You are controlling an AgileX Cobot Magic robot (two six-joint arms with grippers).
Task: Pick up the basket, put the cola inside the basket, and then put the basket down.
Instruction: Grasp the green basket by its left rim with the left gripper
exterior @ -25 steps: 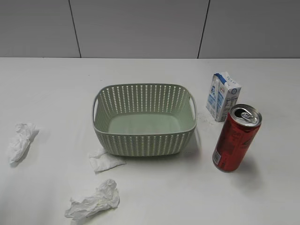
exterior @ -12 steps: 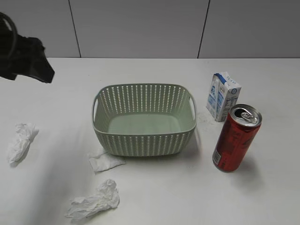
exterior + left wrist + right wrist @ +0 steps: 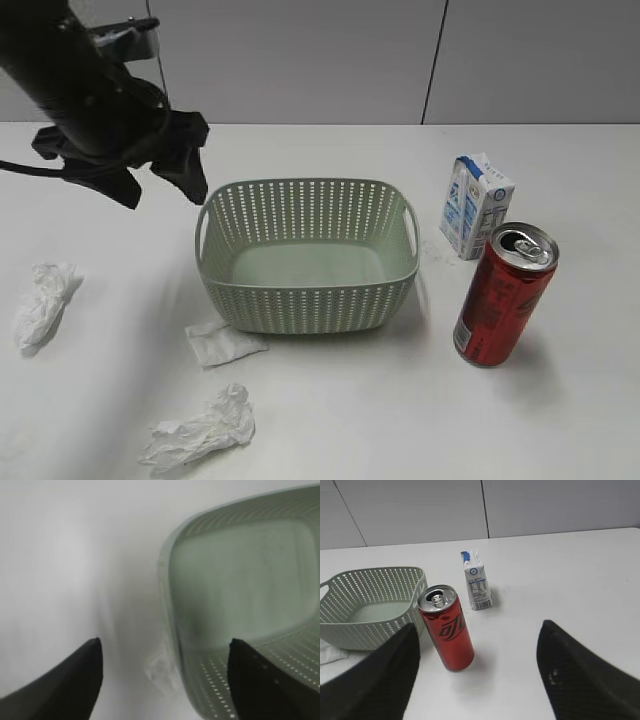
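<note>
Overhead, spread left fingers (image 3: 165,190) beside basket (image 3: 307,254)

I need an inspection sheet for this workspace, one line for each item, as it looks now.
Surface: white table, no spills seen.
Job's things: basket empty, standing on table; cola upright to its right, outside it.
Clutter: blue-and-white carton behind the cola; crumpled tissues left and front of basket.
Grippers: left gripper open, above the basket's left end; right gripper open, holding nothing.
Cables: black cable on the left arm.
Surroundings: grey panelled wall.
</note>
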